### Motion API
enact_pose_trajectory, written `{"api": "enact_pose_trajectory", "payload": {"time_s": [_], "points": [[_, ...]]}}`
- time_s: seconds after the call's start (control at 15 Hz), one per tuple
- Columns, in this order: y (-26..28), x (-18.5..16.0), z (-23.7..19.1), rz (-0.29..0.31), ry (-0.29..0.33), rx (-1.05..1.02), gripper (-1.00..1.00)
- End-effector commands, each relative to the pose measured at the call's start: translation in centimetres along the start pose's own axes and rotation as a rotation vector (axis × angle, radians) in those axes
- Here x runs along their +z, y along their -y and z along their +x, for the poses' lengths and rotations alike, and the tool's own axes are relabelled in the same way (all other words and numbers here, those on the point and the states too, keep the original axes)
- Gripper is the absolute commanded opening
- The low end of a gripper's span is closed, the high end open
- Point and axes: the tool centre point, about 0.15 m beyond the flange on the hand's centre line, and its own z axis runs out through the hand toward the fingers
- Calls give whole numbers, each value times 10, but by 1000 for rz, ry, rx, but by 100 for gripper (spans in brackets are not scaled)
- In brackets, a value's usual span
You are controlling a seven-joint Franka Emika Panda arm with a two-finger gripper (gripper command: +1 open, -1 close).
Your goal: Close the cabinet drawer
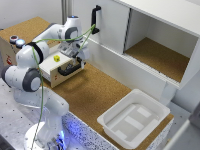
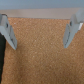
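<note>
the drawer (image 1: 62, 68) sticks out of the low wooden cabinet (image 1: 11, 47) at the exterior view's left, its pale front panel and black bar handle (image 1: 69, 69) facing the open cork counter (image 1: 95, 92). a small yellow block (image 1: 56, 58) lies inside it, so a gentle push is probably wise. the claw (image 1: 77, 56) hangs just beyond the drawer front, close to the handle, likely placed there so the arm can press the panel back toward the cabinet. in the wrist view both fingers (image 2: 8, 30) stand well apart with only cork between them, holding nothing; a dark edge at one side may be the handle, though it is too blurred to be sure. the drawer is not yet closed. a white tub (image 1: 132, 120) sits well apart, out of the way.
</note>
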Motion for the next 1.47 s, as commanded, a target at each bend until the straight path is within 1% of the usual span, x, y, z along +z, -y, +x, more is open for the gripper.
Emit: {"api": "enact_pose_trajectory", "payload": {"time_s": [0.0, 0.27, 0.33, 0.4, 0.47, 0.53, 0.6, 0.67, 0.73, 0.8, 0.93, 1.07, 1.13, 1.27, 1.4], "points": [[-10, 16, -1, 39, -50, -8, 100], [-10, 16, -1, 39, -50, -8, 100], [-3, 5, 1, 6, -12, 6, 100], [-10, 1, 4, 67, -17, 33, 100], [-18, 3, 8, 144, -14, 53, 100], [-28, 7, 12, 249, -26, 92, 100], [-32, 11, 13, 312, -34, 108, 100], [-31, 14, 13, 327, -51, 121, 100], [-26, 19, 14, 336, -43, 95, 100], [-20, 22, 13, 356, -60, 72, 100], [-2, 29, 9, 338, -93, 5, 100], [18, 38, 3, 312, -104, -95, 100], [23, 40, 0, 304, -99, -127, 100], [33, 48, -7, 259, -80, -146, 100], [38, 58, -9, 252, -50, -147, 100]]}}
